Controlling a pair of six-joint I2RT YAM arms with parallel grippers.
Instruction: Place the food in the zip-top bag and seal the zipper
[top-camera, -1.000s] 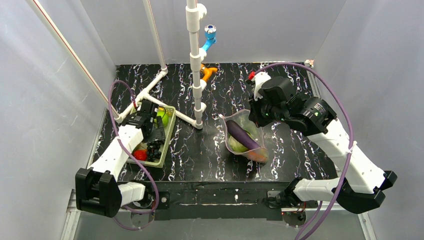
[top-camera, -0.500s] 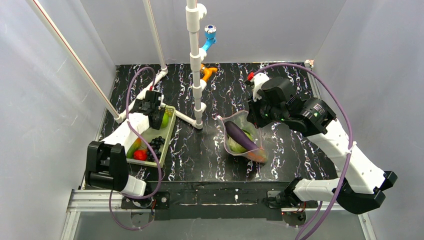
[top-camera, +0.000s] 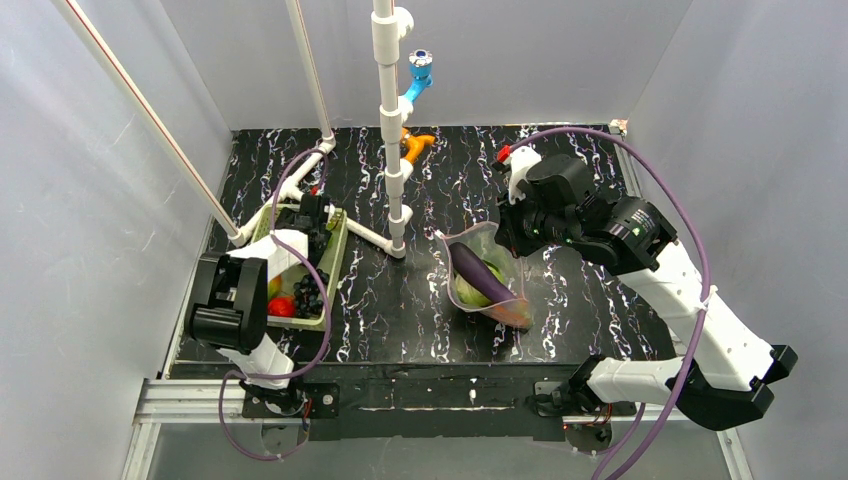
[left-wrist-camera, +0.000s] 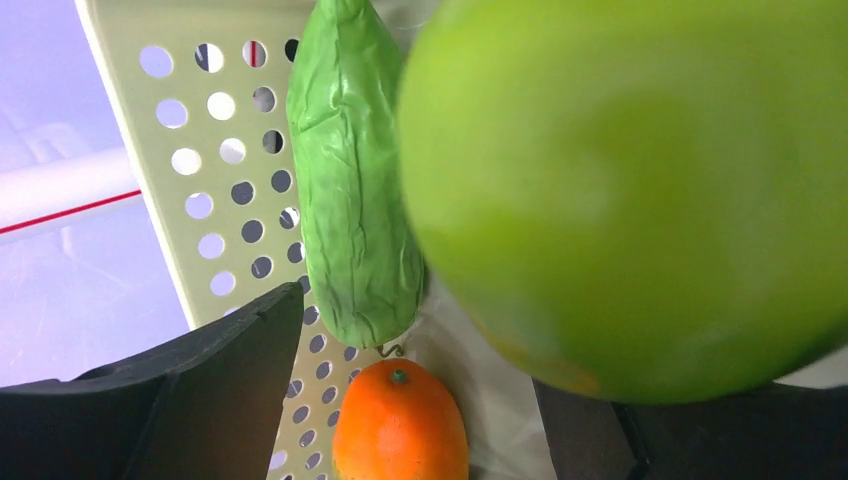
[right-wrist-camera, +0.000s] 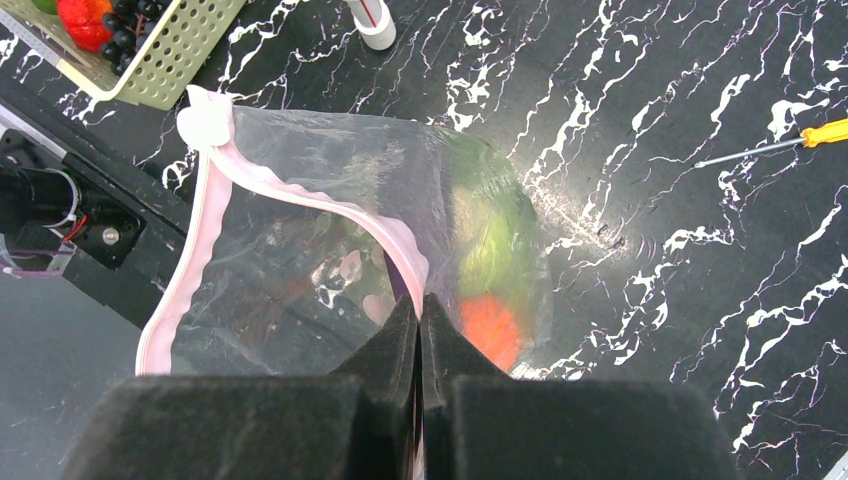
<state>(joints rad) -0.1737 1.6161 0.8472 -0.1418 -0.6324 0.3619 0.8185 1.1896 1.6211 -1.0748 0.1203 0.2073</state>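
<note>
Left gripper (top-camera: 313, 214): positioned over the far end of the pale green basket (top-camera: 337, 262), which sits on the left side of the black marbled table (top-camera: 400, 300). In the left wrist view its jaws stand wide, with a large green round fruit (left-wrist-camera: 630, 190) over at the right finger. The left finger (left-wrist-camera: 200, 400) is clear of the fruit; contact on the other side cannot be confirmed. Also in the basket are a green cucumber (left-wrist-camera: 355, 170), lying lengthwise just beside the green fruit, and an orange ball (left-wrist-camera: 400, 425) below the cucumber's tip. A red piece (top-camera: 281, 307) and a dark grape cluster (top-camera: 308, 293) lie nearer the arm bases. Right gripper (right-wrist-camera: 420, 305): jaws pressed together on the rim of the zip-top bag (right-wrist-camera: 300, 260), pinching the pink zipper (right-wrist-camera: 408, 262) where it curves into the fingers. The bag lies right of centre on the table, well apart from the basket, with its mouth held open and the zipper unsealed. Already inside it are a purple piece (top-camera: 481, 269), lying diagonally on top, a leafy green cabbage and a red-orange piece, seen through the plastic. A yellow-handled screwdriver (right-wrist-camera: 800, 135) lies on the table, apart from the bag.
</note>
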